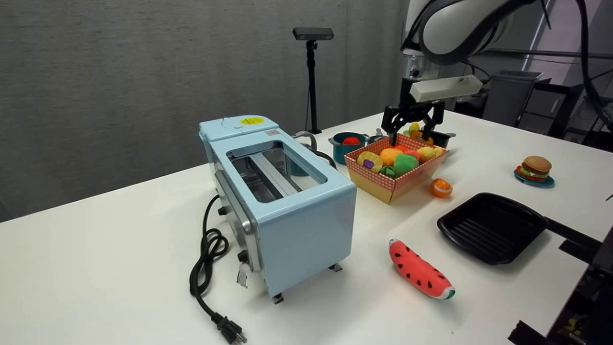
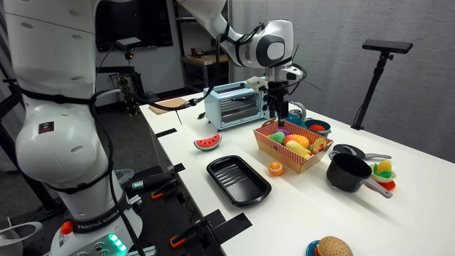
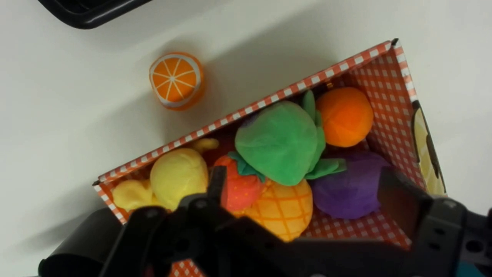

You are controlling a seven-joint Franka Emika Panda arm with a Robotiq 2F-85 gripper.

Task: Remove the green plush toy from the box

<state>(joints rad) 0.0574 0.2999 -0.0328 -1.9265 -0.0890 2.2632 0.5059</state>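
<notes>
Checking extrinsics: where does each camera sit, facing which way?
In an exterior view: near the toaster oven, facing the box; gripper and part of the arm show.
In an exterior view: near the robot base, facing the toaster oven across the box; base, gripper and much of the arm show.
Wrist view: arm-mounted, above the box, facing down; fingers show at the bottom.
Shared in both exterior views: box, watermelon slice, grill pan.

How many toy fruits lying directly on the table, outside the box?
2: the watermelon, roughly between the toaster and the grill pan; the orange, between the grill pan and the box. Others could be hidden behind larger items.
</notes>
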